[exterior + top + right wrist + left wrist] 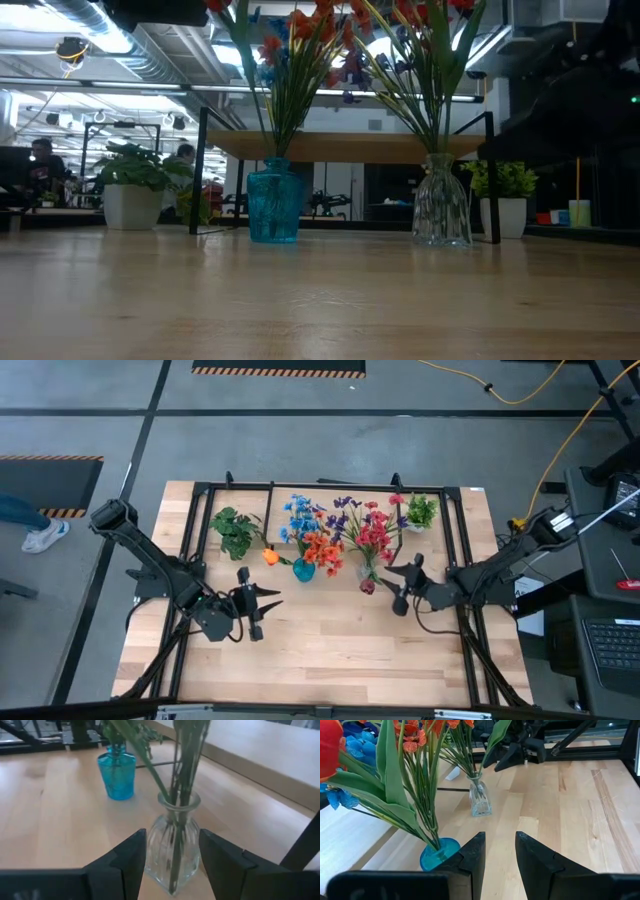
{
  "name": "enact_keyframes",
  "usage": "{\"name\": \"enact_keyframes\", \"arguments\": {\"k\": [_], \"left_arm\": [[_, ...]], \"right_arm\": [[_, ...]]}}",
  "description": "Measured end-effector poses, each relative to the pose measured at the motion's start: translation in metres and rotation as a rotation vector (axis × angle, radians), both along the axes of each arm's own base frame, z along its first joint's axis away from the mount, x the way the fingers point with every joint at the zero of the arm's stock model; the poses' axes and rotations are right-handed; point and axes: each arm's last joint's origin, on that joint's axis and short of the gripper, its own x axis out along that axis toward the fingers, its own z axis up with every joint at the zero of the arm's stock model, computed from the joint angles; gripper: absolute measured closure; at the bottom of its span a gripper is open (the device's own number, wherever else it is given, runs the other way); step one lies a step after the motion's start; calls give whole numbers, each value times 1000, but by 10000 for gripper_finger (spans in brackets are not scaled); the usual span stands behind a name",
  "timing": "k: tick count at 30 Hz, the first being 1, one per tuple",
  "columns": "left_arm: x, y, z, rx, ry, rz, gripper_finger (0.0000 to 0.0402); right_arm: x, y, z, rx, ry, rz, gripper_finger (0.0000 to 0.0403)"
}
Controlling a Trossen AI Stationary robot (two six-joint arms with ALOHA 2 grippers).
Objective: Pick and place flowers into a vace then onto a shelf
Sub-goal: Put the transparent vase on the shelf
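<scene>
A blue vase (303,570) and a clear ribbed glass vase (367,582) stand on the table in front of the shelf (340,146). Each holds a bunch of flowers (318,532) (372,525), stems down in the neck. An orange tulip (270,557) leans out beside the blue vase. My left gripper (262,603) is open, near and left of the blue vase (437,854). My right gripper (395,588) is open, just right of the clear vase. In the right wrist view, the clear vase (172,852) shows between the fingers, with no touch visible.
Two small potted plants (235,532) (421,510) sit at the far left and far right outside the shelf's legs. The shelf's black legs (199,170) (493,175) stand either side of the vases. Bare wooden tabletop (330,650) lies toward the near edge.
</scene>
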Motion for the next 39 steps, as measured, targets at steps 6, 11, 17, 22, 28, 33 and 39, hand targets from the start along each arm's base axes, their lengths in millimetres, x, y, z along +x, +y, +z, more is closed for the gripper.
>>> {"name": "enact_keyframes", "arguments": {"k": [6,11,17,22,28,33,39], "left_arm": [[4,-1,-6,17,21,7,302],[5,-2,-10,28,34,7,302],[6,-2,-10,35,37,4,302],[6,-2,-10,36,38,4,302],[6,-2,-10,36,38,3,302],[6,-2,-10,36,38,3,302],[5,-2,-10,37,39,3,302]], "right_arm": [[8,-4,-5,11,-19,-39,218],[14,-6,-10,11,-26,-43,218],[24,-10,-11,19,-28,-57,217],[35,-13,-13,17,-4,-64,218],[47,-18,-14,8,-6,-100,218],[53,-21,-16,8,2,-116,218],[56,-22,-18,-3,-2,-111,225]]}}
